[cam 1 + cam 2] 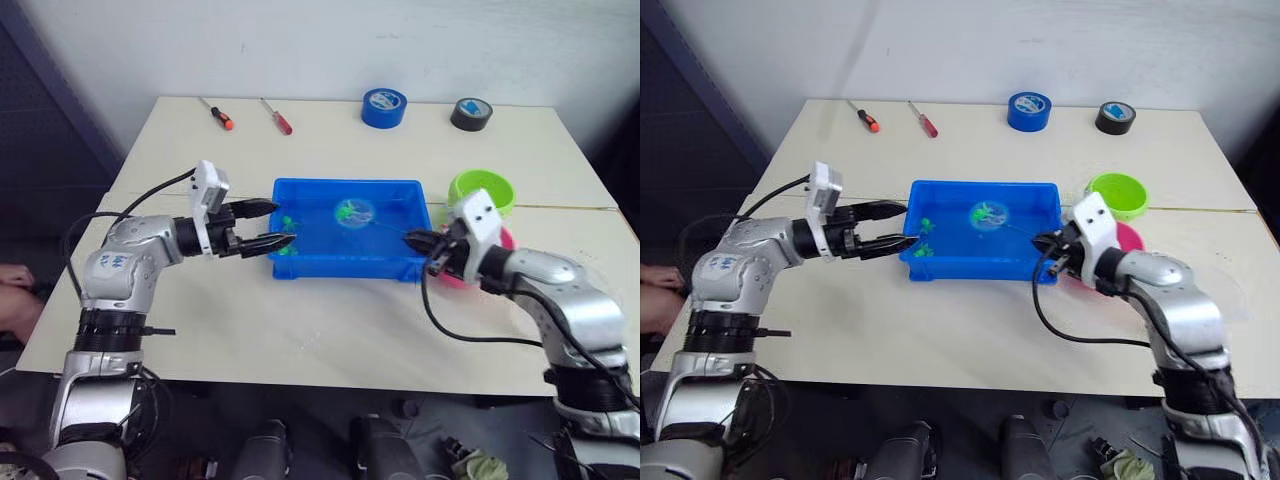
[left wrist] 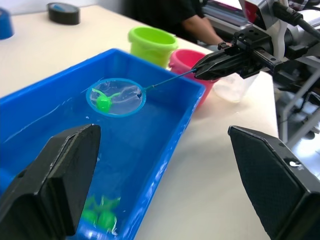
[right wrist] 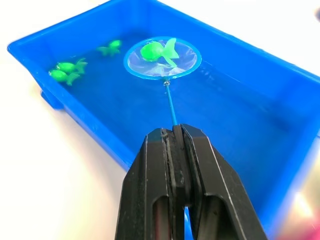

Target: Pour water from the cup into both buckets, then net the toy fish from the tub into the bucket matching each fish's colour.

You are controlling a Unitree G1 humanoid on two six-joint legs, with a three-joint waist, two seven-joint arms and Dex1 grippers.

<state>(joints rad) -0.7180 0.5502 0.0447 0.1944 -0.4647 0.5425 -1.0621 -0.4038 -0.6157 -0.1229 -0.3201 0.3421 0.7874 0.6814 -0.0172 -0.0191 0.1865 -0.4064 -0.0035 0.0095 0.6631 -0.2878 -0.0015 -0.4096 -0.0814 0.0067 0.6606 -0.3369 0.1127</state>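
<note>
Pink bucket [image 1: 503, 240] mostly hidden behind right hand [image 1: 425, 243]; cup [image 2: 235, 87] blurred.

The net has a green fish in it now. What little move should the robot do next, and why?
Probably lift the net straight up out of the tub, then carry it toward the green bucket. A green fish already lies in the mesh, the right tool is shut on the net's handle, and the green bucket stands just behind that arm. Three more green fish wait in the tub's corner.
</note>
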